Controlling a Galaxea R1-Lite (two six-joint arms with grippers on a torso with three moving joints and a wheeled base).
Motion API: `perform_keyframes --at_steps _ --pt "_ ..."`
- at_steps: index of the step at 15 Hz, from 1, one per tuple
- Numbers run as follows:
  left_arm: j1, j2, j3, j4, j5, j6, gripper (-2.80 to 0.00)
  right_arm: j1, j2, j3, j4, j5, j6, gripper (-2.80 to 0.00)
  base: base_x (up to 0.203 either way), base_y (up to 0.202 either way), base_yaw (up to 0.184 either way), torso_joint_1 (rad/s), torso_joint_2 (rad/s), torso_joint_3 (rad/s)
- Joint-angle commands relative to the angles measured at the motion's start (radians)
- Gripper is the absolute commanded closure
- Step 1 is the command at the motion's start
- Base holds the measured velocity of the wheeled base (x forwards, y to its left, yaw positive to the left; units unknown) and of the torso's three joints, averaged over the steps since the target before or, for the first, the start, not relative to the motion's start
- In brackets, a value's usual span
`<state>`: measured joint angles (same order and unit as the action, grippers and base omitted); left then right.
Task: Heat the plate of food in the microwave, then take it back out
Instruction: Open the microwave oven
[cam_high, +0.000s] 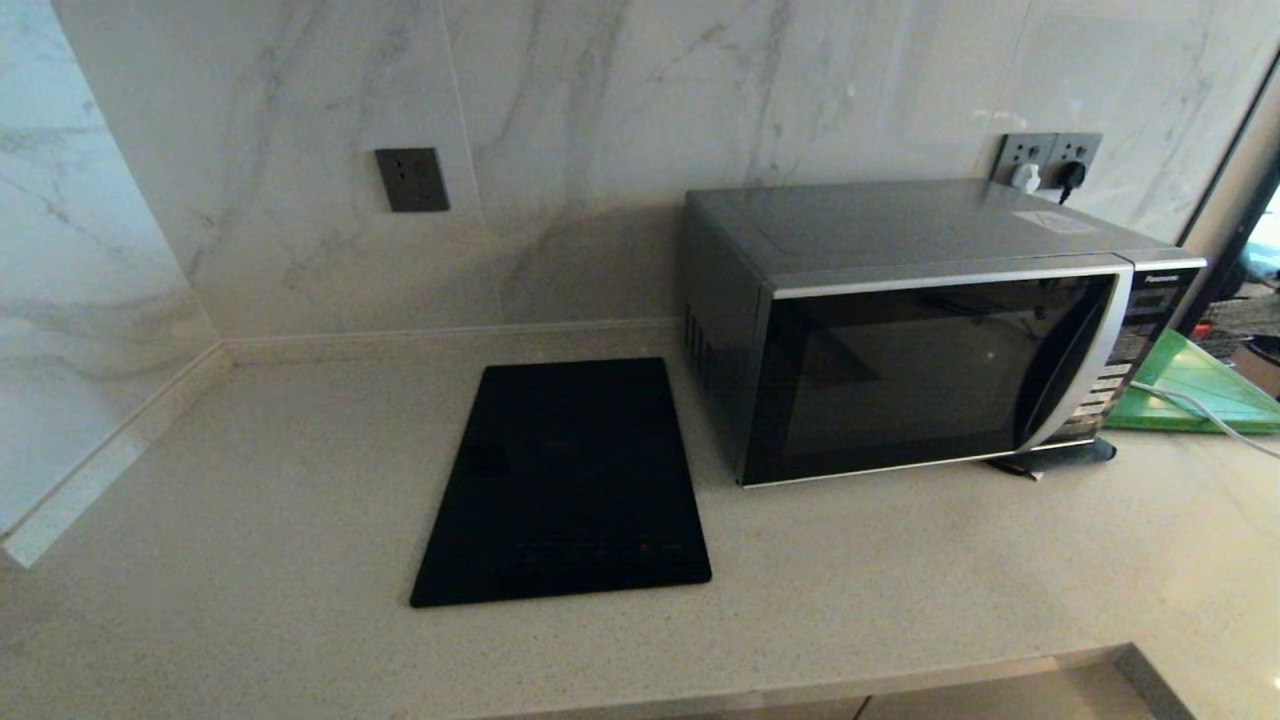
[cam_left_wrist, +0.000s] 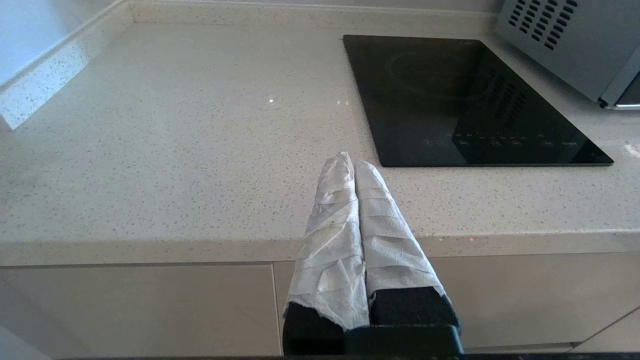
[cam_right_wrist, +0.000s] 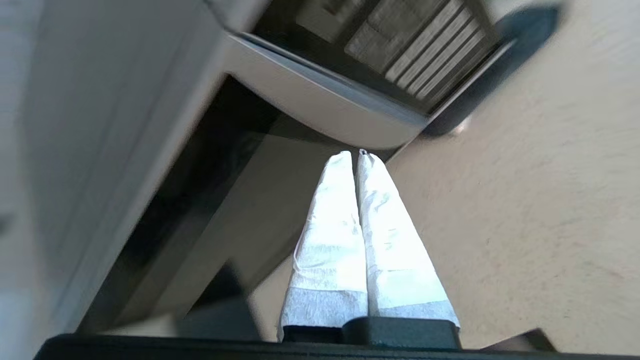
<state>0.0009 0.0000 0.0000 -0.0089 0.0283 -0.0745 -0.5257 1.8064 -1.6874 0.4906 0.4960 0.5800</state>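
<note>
My right claw hangs before the microwave, whose buttons smear into grey bars beyond my fingertips. In my head view the green board is cut off by the picture's edge. The microwave's dark door hides whatever is inside.

The left pincer, its fingers wrapped in white crinkled paper, is held closed with the tips pressed together. The right pincer, likewise wrapped in white, is closed too, nothing gripped between its fingers.
</note>
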Motion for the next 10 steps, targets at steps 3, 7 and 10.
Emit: perform_keyframes --at_steps 3,7,10 --pt "0.001 0.002 0.0 0.0 0.001 -0.001 0.0 -0.087 0.188 0.002 -0.075 0.287 -0.007 0.0 0.0 0.0 0.0 0.0 0.0 0.0" --pt "0.001 0.002 0.0 0.0 0.001 -0.001 0.0 -0.093 0.302 -0.008 -0.152 0.349 -0.008 0.0 0.0 0.0 0.0 0.0 0.0 0.0" --pt "0.001 0.002 0.0 0.0 0.001 -0.002 0.0 -0.095 0.388 -0.011 -0.238 0.284 -0.015 0.0 0.0 0.0 0.0 0.0 0.0 0.0"
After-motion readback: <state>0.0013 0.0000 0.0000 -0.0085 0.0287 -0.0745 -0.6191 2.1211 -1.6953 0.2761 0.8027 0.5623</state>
